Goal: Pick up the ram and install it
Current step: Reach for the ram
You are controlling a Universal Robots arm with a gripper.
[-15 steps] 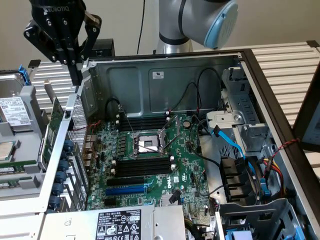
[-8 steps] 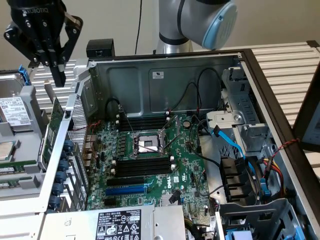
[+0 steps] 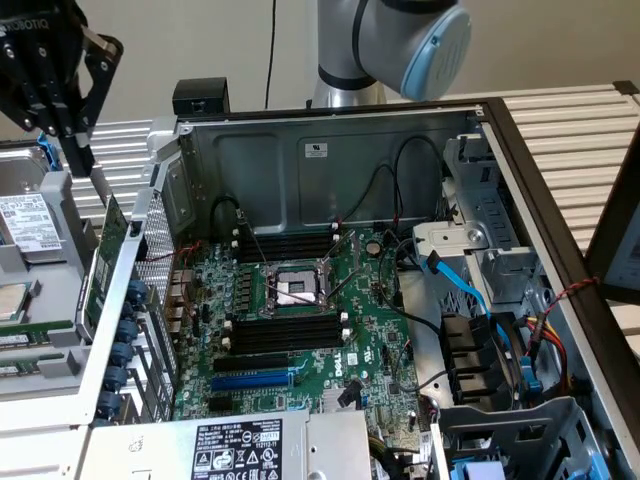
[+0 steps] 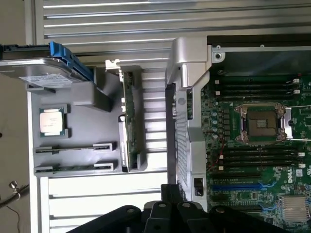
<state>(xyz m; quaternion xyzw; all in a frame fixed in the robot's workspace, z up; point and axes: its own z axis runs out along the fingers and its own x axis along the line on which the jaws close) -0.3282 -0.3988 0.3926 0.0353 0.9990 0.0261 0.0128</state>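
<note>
**A:** Where is the ram now?

**B:** The ram (image 4: pixel 74 147) stands on its long edge in a holder of the grey tray (image 4: pixel 97 94). It is at the tray's end far from the hard drive (image 4: pixel 43 73), just after the processor (image 4: pixel 51 121). A second stick stands just beside it. I think they stand upright so that fingers can pinch the flat sides from above.

**A:** And the pincer?

**B:** The gripper (image 3: pixel 82 160) hangs above the tray's edge next to the computer case (image 3: pixel 300 170). Its fingers are pressed together and hold nothing.

**A:** And the target?

**B:** The black memory slots (image 3: pixel 285 335) on the motherboard (image 3: pixel 370 330) are empty. The case lies open, so they face upward.
</note>
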